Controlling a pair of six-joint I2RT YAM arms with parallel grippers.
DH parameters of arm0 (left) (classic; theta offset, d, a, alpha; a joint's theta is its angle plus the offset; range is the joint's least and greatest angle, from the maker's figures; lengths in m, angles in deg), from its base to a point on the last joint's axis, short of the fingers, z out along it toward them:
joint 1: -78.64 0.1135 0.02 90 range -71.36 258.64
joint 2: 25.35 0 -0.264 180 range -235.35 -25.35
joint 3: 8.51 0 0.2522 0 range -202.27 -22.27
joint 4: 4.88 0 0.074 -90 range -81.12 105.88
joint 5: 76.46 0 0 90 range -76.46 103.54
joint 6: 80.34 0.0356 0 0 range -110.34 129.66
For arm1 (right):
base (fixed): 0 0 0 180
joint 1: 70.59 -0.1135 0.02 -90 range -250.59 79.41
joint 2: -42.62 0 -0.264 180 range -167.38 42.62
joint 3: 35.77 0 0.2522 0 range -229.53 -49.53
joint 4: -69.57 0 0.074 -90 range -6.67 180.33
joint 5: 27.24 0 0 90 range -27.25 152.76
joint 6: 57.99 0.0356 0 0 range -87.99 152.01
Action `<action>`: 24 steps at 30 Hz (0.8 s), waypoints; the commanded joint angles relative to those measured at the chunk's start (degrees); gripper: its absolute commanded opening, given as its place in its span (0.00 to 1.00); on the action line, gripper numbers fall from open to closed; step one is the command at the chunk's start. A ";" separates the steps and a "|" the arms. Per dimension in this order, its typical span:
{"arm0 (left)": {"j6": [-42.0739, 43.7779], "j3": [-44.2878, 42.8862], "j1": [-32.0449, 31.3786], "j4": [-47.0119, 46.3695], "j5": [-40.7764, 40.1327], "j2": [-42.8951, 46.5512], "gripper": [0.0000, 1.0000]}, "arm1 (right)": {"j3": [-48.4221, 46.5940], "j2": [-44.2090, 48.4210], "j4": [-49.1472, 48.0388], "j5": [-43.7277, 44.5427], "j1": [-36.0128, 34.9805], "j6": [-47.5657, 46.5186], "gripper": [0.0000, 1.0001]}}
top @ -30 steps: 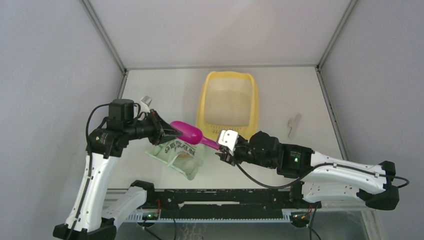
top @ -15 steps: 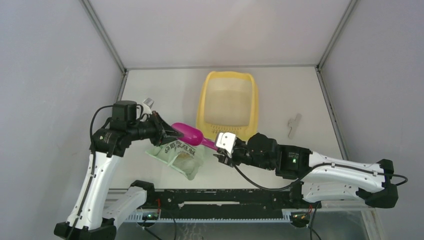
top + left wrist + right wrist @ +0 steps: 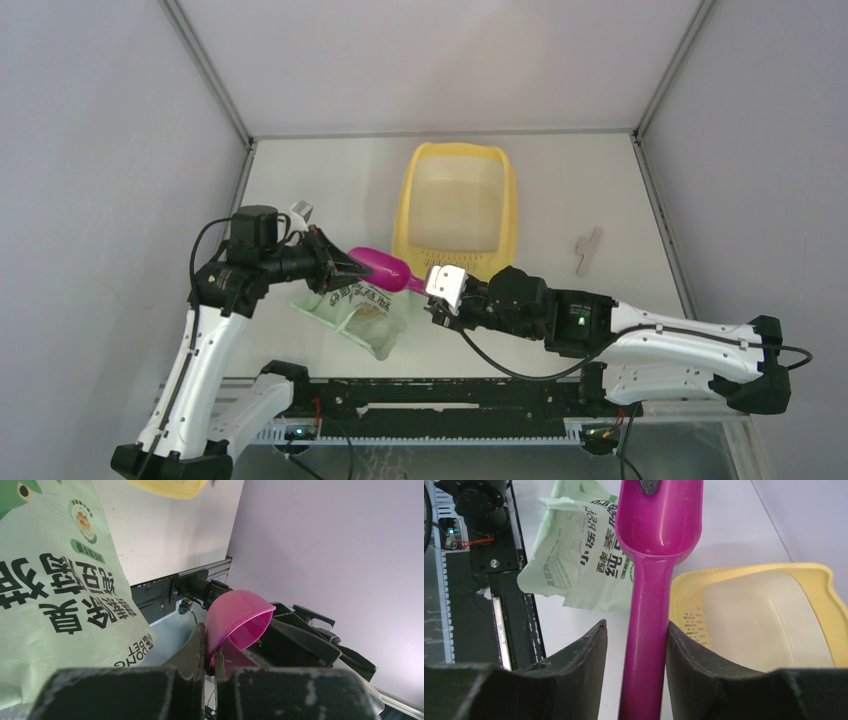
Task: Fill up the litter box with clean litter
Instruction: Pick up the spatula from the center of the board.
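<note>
My left jaws are pinched shut on the bowl rim of the pink scoop (image 3: 378, 266), held over the green bag (image 3: 355, 315). My right jaws are partly open w/ the scoop handle btwn them: one side touching, a gap on the other. The yellow litter box (image 3: 404, 215) is on the worktop (image 3: 600, 180) just beyond the scoop, grille end nearest me. Tan litter (image 3: 368, 312) shows in the bag mouth.

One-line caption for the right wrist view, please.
Right gripper, jaws open, straddles the magenta scoop by its handle; green bag and litter box beyond.
</note>
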 commanded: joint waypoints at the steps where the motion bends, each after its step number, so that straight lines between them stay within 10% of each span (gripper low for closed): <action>1: -3.32 1.04 0.32 -5.48 3.65 1.29 0.00 | -2.39 -0.35 -2.04 0.63 -0.65 -0.45 0.49; 14: -4.58 2.01 0.32 -7.76 4.71 0.95 0.01 | -2.35 0.61 -0.57 2.11 -0.66 0.07 0.19; 20: 0.15 -2.11 1.62 -3.64 0.35 -0.80 0.32 | -3.79 2.03 0.65 2.30 -0.60 1.54 0.09; 24: 4.80 -8.05 3.97 0.10 -5.44 -3.65 0.34 | -8.99 1.51 7.08 2.36 -0.59 4.18 0.06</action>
